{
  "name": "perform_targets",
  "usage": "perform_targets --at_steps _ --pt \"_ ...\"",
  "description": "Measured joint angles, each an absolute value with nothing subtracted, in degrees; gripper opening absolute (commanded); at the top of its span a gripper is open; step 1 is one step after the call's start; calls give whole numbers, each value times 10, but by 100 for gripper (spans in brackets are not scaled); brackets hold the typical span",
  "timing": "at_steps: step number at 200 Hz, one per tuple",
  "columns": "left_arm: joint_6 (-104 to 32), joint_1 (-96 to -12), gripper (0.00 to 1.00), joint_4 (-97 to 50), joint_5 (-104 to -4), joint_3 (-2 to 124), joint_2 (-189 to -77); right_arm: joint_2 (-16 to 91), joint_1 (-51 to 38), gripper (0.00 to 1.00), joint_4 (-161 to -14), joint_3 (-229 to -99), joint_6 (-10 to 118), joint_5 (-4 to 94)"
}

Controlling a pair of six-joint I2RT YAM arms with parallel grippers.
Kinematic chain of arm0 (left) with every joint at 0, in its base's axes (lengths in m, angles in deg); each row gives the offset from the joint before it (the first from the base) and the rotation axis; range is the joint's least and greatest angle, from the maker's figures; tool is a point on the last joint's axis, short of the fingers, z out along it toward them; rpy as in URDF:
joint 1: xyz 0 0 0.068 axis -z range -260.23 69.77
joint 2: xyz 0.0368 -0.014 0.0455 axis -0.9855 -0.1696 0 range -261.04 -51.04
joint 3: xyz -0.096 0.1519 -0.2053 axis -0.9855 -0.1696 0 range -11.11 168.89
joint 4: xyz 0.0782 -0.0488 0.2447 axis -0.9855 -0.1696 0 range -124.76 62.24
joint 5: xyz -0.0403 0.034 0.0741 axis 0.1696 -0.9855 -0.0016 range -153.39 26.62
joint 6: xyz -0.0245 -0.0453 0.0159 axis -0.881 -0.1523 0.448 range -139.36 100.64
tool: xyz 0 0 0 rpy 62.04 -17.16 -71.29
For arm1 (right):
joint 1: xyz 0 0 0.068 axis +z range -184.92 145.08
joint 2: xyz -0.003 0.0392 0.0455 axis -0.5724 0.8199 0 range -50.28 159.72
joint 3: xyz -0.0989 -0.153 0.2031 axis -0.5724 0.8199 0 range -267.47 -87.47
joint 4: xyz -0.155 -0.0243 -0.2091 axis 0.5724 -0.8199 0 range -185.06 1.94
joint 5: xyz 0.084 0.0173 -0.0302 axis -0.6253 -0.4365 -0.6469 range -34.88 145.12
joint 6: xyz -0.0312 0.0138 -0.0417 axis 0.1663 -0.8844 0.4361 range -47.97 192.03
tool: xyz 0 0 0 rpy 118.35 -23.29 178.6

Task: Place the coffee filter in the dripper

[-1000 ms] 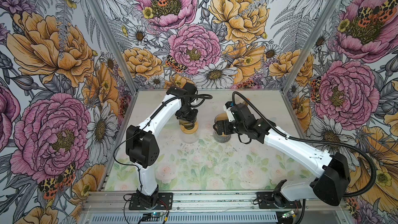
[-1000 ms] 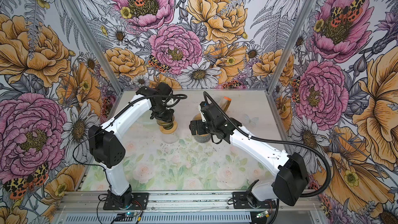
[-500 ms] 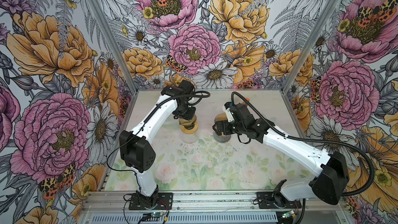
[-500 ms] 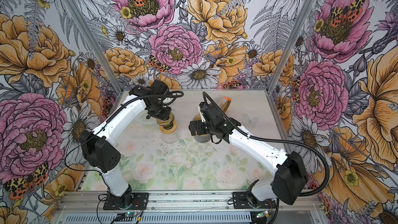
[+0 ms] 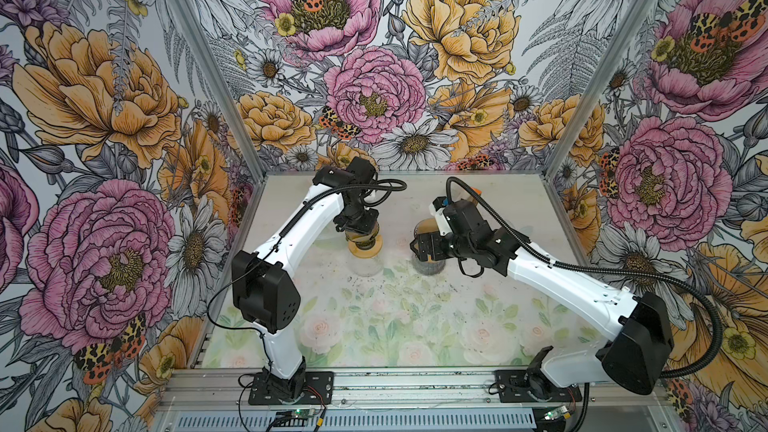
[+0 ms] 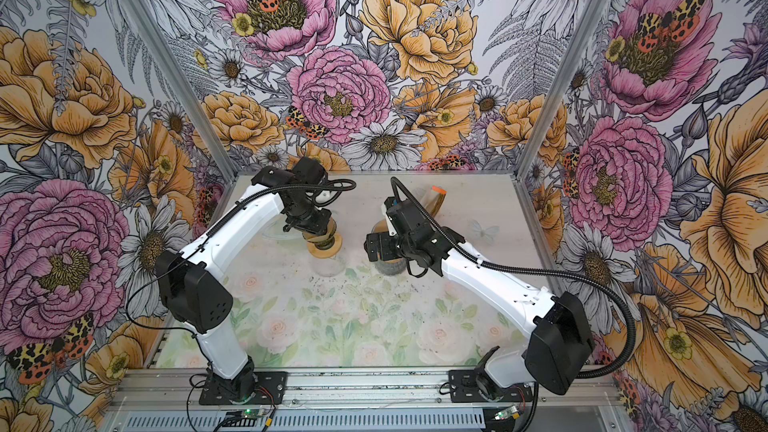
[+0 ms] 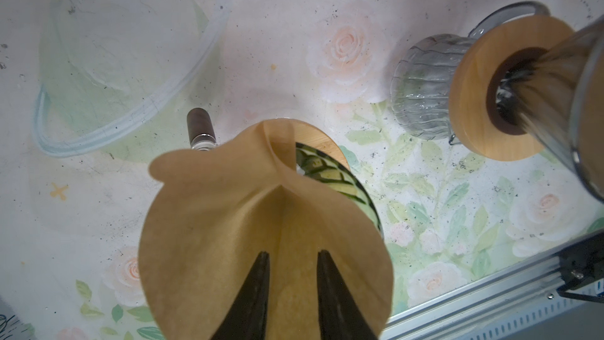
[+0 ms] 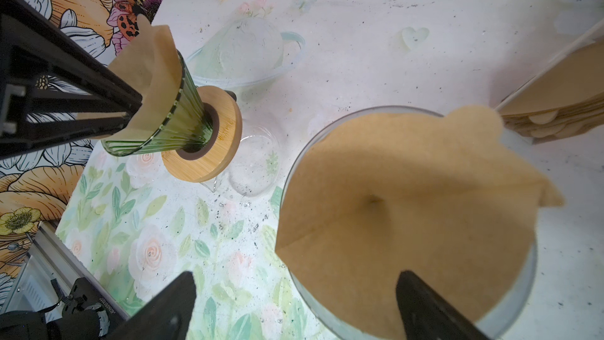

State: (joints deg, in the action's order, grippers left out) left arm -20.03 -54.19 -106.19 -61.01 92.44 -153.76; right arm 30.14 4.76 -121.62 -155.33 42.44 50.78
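A brown coffee filter (image 7: 228, 210) sits in the green glass dripper (image 8: 176, 125), which rests by its wooden collar (image 8: 209, 158) on a glass carafe (image 8: 258, 161). My left gripper (image 7: 292, 253) reaches down into that cone, its jaws partly open with no fold of the filter pinched between them. In both top views it hangs over the dripper (image 5: 363, 238) (image 6: 320, 238). A second filter (image 8: 408, 197) lies in a clear glass dripper (image 8: 366, 112). My right gripper (image 8: 297, 276) stands wide open above it, one finger over the paper and the other over the mat.
A holder with a stack of brown filters (image 8: 555, 99) stands at the back right. A clear glass lid (image 7: 124, 60) lies behind the green dripper. Dark specks dot the flowered mat. The metal front rail (image 7: 490, 289) edges the table.
The left arm's elbow has swung to the left while its gripper stayed in the green dripper. The right arm has not moved.
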Motion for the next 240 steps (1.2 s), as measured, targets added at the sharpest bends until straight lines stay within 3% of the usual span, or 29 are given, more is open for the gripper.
perform_targets --at_steps 240 --pt "-200 -541 35 -1062 -578 928 -1539 301 48 98 -1216 -1551 420 508"
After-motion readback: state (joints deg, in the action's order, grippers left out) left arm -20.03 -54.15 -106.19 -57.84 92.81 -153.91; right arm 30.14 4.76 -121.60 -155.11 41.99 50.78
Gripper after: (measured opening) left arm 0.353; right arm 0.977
